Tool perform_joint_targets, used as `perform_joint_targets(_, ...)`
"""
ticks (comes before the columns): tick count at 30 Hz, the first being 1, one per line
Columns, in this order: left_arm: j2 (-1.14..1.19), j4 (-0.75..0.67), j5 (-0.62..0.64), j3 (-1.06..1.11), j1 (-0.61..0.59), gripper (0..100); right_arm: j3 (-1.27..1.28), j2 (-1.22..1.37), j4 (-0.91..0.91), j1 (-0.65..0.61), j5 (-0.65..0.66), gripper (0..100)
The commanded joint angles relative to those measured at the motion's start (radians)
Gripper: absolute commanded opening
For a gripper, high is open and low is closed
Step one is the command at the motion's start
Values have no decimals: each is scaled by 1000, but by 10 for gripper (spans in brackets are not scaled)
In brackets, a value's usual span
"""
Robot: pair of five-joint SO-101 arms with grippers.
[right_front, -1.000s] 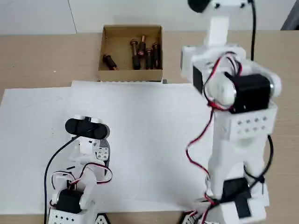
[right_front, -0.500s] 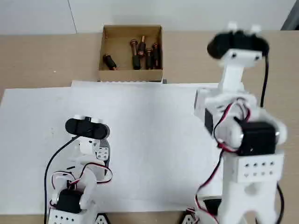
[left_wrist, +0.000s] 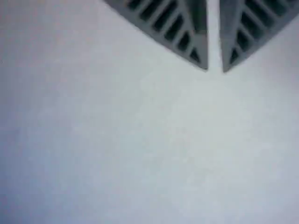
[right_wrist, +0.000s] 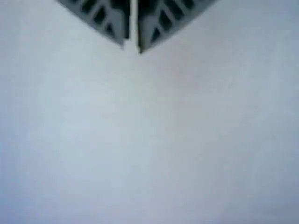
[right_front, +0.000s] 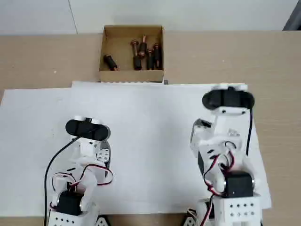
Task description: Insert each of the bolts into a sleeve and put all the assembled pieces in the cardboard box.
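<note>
While left gripper (left_wrist: pixel 214 65) and right gripper (right_wrist: pixel 132 46) hang pressed together, the box (right_front: pixel 133 75) at the worktop's (right_front: pixel 47 56) far edge lies nearer left.

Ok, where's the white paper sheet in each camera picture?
High view: the paper sheet covers the near half of the table, in front of the cardboard box.
Left wrist view: the sheet lies under the left hand.
Right wrist view: the sheet lies under the right hand.
Shared landmark: the sheet itself.

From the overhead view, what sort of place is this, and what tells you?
Probably a robotics lab bench: two small white robot arms sit side by side at a wooden table, over a white paper sheet, with a cardboard box of bolts beyond.
</note>
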Motion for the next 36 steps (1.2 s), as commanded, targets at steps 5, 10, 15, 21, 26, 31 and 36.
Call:
perform_joint_targets(5,-12,-5,-3,-5,-2,5,284,-226,-150,8,81,3)
perform_joint_targets(10,-12,-5,-3,-5,-2,5,466,-424,-168,8,109,3)
perform_joint_targets(15,-12,-5,-3,-5,-2,5,542,-516,-177,8,123,3)
perform_joint_targets(21,-12,-5,-3,-5,-2,5,614,-518,-265,1,123,3)
perform_joint_targets(26,-12,-5,-3,-5,-2,5,643,-518,-285,5,124,3)
perform_joint_targets(31,-12,-5,-3,-5,-2,5,643,-518,-274,7,124,3)
perform_joint_targets(36,-12,-5,-3,-5,-2,5,640,-518,-130,8,127,4)
